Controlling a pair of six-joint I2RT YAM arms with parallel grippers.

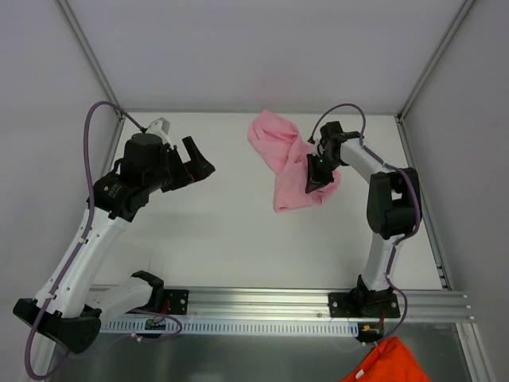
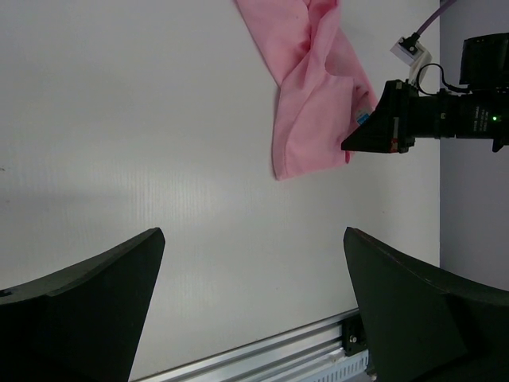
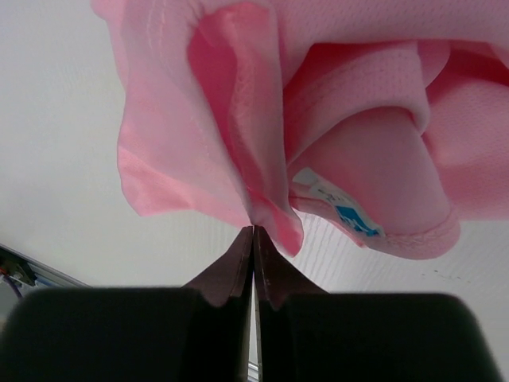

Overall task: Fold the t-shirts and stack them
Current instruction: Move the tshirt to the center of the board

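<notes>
A light pink t-shirt (image 1: 278, 147) lies crumpled at the back right of the white table (image 1: 231, 231), bunched and unfolded. My right gripper (image 1: 315, 181) is shut on a fold of it; in the right wrist view the closed fingertips (image 3: 254, 229) pinch the fabric (image 3: 358, 79), and a white and blue label (image 3: 338, 208) shows beside them. My left gripper (image 1: 193, 169) is open and empty, held above the table left of the shirt. In the left wrist view (image 2: 254, 231) the shirt (image 2: 310, 103) and the right gripper (image 2: 354, 145) show in the far upper right.
An aluminium rail (image 1: 278, 301) carrying both arm bases runs along the near edge. An orange cloth (image 1: 386, 364) lies below the rail at the bottom right. Grey walls and frame posts (image 1: 91, 60) enclose the table at the back and sides.
</notes>
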